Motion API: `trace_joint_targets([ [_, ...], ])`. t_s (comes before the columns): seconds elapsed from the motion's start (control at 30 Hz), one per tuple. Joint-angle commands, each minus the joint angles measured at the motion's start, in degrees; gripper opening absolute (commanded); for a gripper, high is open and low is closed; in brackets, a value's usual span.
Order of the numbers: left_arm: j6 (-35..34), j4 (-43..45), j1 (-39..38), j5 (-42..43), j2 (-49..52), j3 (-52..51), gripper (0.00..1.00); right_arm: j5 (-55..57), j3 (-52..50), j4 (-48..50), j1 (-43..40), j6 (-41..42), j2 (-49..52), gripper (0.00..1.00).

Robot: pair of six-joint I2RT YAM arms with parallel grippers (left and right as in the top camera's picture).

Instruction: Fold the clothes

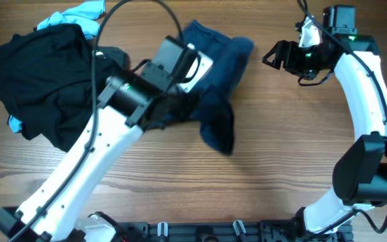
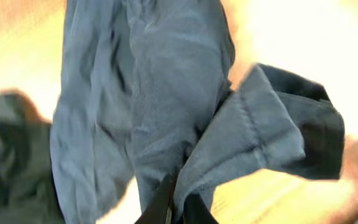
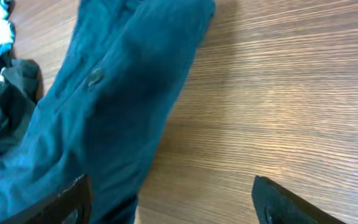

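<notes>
Left gripper (image 2: 174,211), over the middle of the table (image 1: 281,154) just right of the black clothes pile (image 1: 39,81), pinches a bunched dark blue garment (image 1: 217,87); the right gripper (image 1: 275,54) hovers wide and empty near its right edge. Spreading seems in hand: next, the right should catch a free edge and pull the cloth flat.

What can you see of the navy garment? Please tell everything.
The navy garment is dark blue cloth that looks woven, with stitched hems and a small button. It lies crumpled and bunched near the middle of the wooden table. The left end effector pinches a fold of it.
</notes>
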Motion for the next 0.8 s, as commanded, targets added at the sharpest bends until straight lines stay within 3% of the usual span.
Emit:
trace_joint_targets([
  [0.0,-5.49,-5.01,0.02,-0.57,0.46,-0.17,0.04,-1.33,0.94,1.05,3.06,-1.46,-0.74,0.81],
  [0.17,-15.04,-7.30,1.62,-6.08,0.46,-0.92,0.04,-1.14,0.94,2.36,6.27,-1.57,1.49,0.83],
  [0.43,-28.70,-7.13,13.33,-8.81,0.39,-0.92,0.04,2.64,0.92,8.04,6.45,0.57,7.65,0.89],
  [0.77,-29.81,-13.05,16.37,-2.01,0.39,-2.38,0.04,3.61,0.92,17.16,7.02,2.08,15.93,0.91],
])
